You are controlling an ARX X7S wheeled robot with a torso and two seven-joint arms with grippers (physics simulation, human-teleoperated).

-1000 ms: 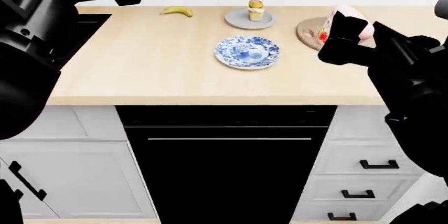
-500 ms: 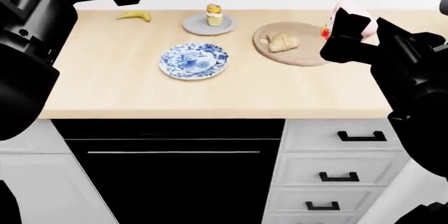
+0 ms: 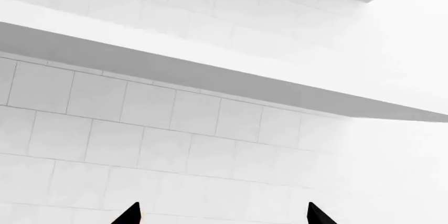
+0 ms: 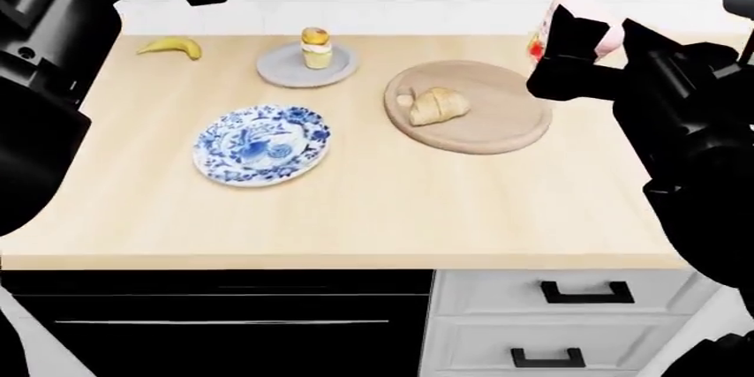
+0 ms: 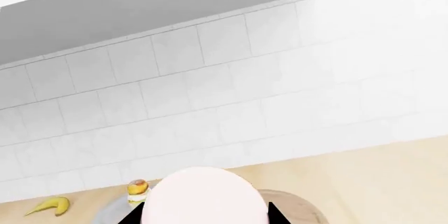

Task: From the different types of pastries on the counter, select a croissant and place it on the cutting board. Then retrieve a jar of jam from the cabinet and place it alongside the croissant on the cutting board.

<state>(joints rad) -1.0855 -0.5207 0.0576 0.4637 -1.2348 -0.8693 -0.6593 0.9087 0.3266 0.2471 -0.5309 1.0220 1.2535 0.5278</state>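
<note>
- Right gripper (image 4: 563, 52) is clamped on the jar (image 4: 577, 22); I have it held up over the far right of the counter (image 4: 353, 209), just beyond the board (image 4: 495, 125) rim.
- In the right wrist view the jar (image 5: 203, 195) fills the foreground between the black fingers (image 5: 274, 216), pale pink and rounded. Looks rigid and small, so I judge it light but likely smooth and ready to slip. Hold is on its sides, which seems the right place; I'd keep it upright.
- Left gripper (image 3: 222, 219): only two dark tips (image 3: 129, 214) show, well apart, nothing between them, pointed at wall tile. So it stands open and idle.
- Counter is flat pale wood grain, no clutter near me; drawers below its front edge.
- Patterned plate (image 4: 261, 145) lies mid-counter to the left, empty.
- Croissant (image 4: 439, 105) lies on the left part of the board, so the right half is bare wood. That's plenty of room for the jar, I reckon.
- Farther back: cupcake (image 4: 314, 48) on the grey plate (image 4: 282, 70), banana (image 4: 169, 45) off at far left.
- Behind it all, white tiled wall (image 5: 210, 93).
</note>
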